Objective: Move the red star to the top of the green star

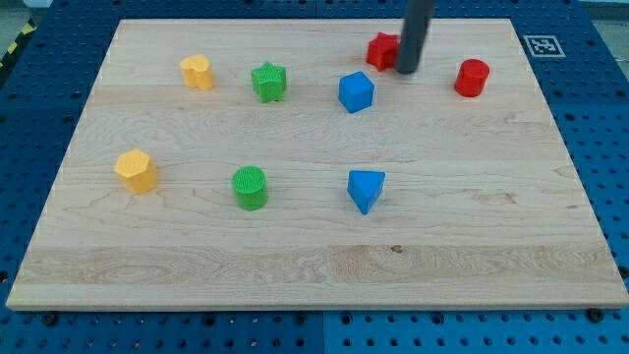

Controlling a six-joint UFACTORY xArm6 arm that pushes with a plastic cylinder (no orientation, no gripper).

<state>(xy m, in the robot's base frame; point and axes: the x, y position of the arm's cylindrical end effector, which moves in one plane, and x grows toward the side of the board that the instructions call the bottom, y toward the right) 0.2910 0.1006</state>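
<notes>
The red star [381, 49] lies near the view's top, right of centre, partly hidden behind my rod. My tip [407, 71] rests on the board touching or almost touching the red star's right side. The green star [268, 81] lies well to the left of the red star and slightly lower in the view. A blue cube [356, 91] sits between them, just below and left of the red star.
A red cylinder [472, 78] stands right of my tip. A yellow block [197, 72] lies left of the green star. A yellow hexagonal block [136, 171], a green cylinder [250, 187] and a blue triangular block [366, 189] lie across the lower half of the wooden board [491, 246].
</notes>
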